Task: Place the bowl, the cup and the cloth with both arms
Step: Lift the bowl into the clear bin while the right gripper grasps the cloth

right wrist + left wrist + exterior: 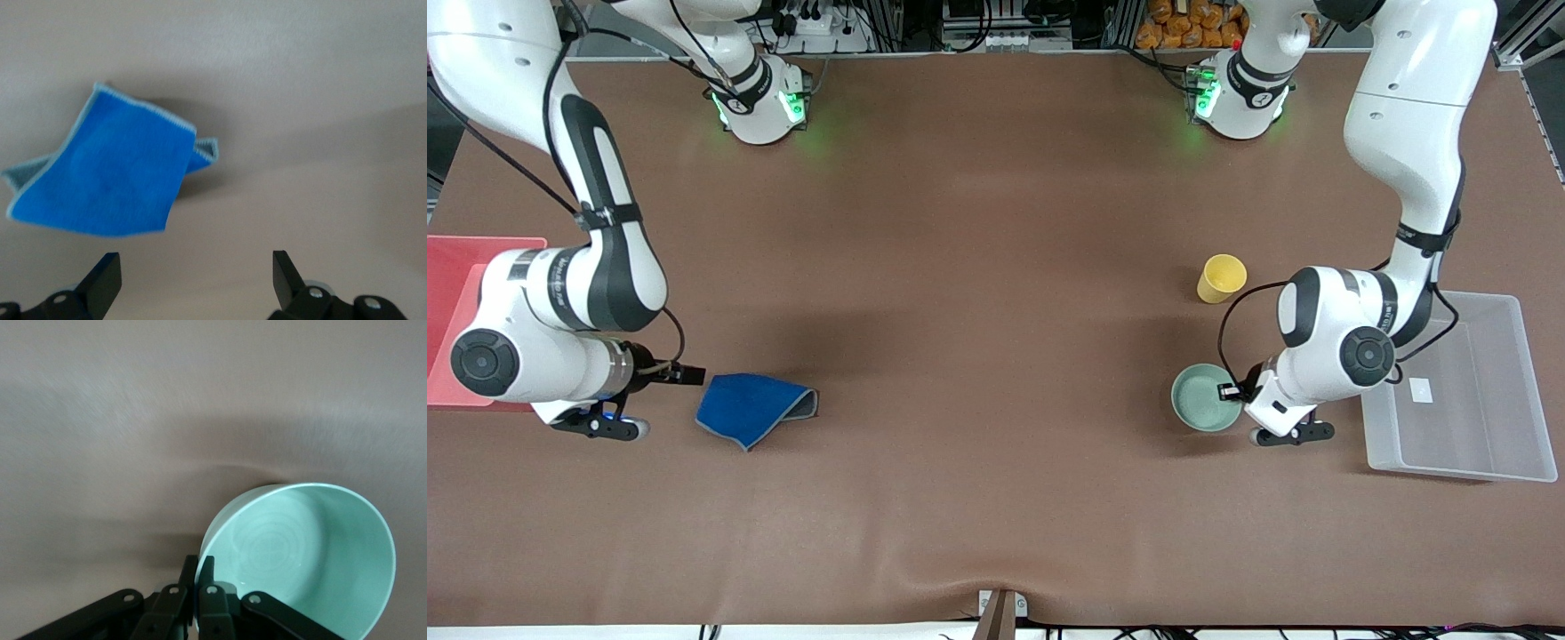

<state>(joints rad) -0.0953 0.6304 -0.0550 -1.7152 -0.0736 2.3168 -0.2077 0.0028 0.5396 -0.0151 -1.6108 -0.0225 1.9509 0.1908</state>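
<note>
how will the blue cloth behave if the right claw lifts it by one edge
The cloth will probably go floppy and hang: it lies folded and soft, one grey corner turned out. It looks light, so it likely unfolds when raised. Pushed, it may bunch up instead of sliding. The right claw stands open beside it, not touching.

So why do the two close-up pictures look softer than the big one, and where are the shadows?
Front view: even overhead light, soft dark shadows on the table beside each arm, green glow at the bases. Left wrist view: the bowl is fairly crisp and glossy, the tabletop smeared, with a shadow beside the bowl. Right wrist view: the cloth looks slightly soft, with a shadow under its lifted edge.
</note>
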